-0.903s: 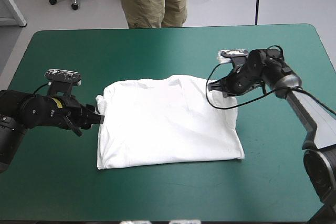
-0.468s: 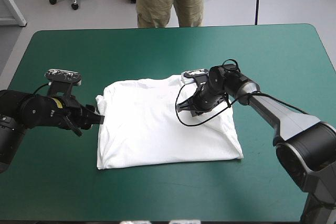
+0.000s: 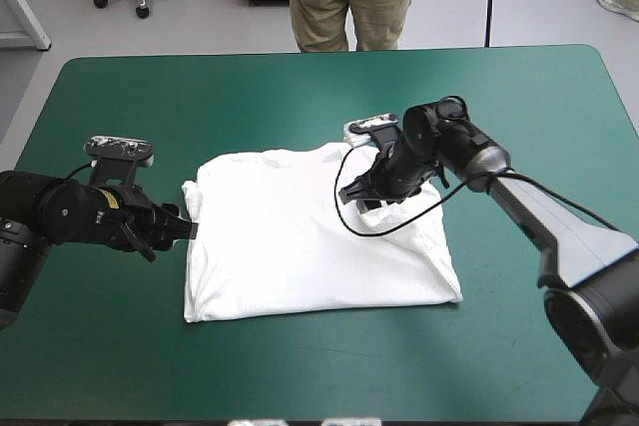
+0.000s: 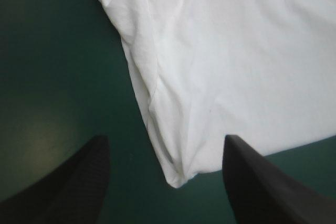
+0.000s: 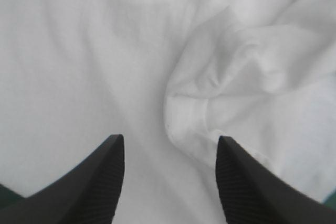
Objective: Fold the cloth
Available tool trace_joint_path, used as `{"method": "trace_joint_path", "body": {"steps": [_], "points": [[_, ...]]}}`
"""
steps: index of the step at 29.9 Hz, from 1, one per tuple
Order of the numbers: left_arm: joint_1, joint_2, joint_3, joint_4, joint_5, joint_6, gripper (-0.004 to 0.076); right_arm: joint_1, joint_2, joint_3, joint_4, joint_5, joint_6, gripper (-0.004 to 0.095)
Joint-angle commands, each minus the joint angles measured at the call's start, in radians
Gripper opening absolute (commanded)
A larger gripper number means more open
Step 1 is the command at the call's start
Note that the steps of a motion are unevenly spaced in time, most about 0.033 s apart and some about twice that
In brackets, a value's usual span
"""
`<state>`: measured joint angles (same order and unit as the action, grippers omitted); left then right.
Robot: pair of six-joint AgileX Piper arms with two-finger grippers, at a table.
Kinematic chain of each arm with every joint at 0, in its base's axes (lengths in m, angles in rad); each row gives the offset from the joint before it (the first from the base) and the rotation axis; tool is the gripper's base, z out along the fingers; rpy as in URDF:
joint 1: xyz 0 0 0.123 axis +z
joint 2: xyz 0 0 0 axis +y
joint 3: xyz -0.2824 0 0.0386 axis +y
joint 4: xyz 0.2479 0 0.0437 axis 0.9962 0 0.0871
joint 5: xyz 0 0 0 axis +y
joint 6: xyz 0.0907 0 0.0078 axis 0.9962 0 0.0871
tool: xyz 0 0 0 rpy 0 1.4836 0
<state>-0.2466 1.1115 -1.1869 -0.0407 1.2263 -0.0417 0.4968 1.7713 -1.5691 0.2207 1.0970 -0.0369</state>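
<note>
**Right gripper sits over the bunched sleeve**

The right gripper is open. Its two black fingers stand apart and hold nothing. Just ahead of them, a little toward one finger, lies a bunched sleeve with its hem curled over. All around it is the white T-shirt. Seen from above, this gripper hangs low over the far right part of the T-shirt.

The left gripper is open too, and it holds nothing. It is well above the counter, right at the T-shirt's left edge. In its own view, a corner of that edge pokes in between the fingers, but nothing pinches it.

The T-shirt lies flat in the middle of the counter, on the teal-green cover. It is wider from left to right than from near to far.

The next job looks like the T-shirt's near left corner. The left arm is much nearer to it. The corner lies almost straight ahead of that gripper, so it would likely only need to dip down and close. The right gripper is well apart from the corner, across much of the T-shirt. The fingers could catch the layer under the corner as well.
</note>
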Motion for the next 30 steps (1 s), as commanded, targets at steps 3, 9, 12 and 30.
{"method": "trace_joint_path", "body": {"steps": [3,9,12,30], "points": [[-0.001,-0.016,-0.025,-0.011,0.002,-0.072,0.0451,-0.069,-0.211,-0.033,-0.032,0.075,0.012,0.0509],[-0.001,-0.027,0.069,-0.013,-0.001,-0.147,0.0419,-0.196,-0.378,0.093,-0.032,0.077,0.021,0.0509],[-0.001,-0.04,0.171,-0.015,-0.015,-0.149,0.0412,-0.239,-0.436,0.146,-0.032,0.08,0.029,0.0501],[-0.001,0.063,0.505,-0.125,-0.298,-0.097,0.0455,-0.248,-0.472,0.182,0.047,0.079,0.044,0.0441]]}}
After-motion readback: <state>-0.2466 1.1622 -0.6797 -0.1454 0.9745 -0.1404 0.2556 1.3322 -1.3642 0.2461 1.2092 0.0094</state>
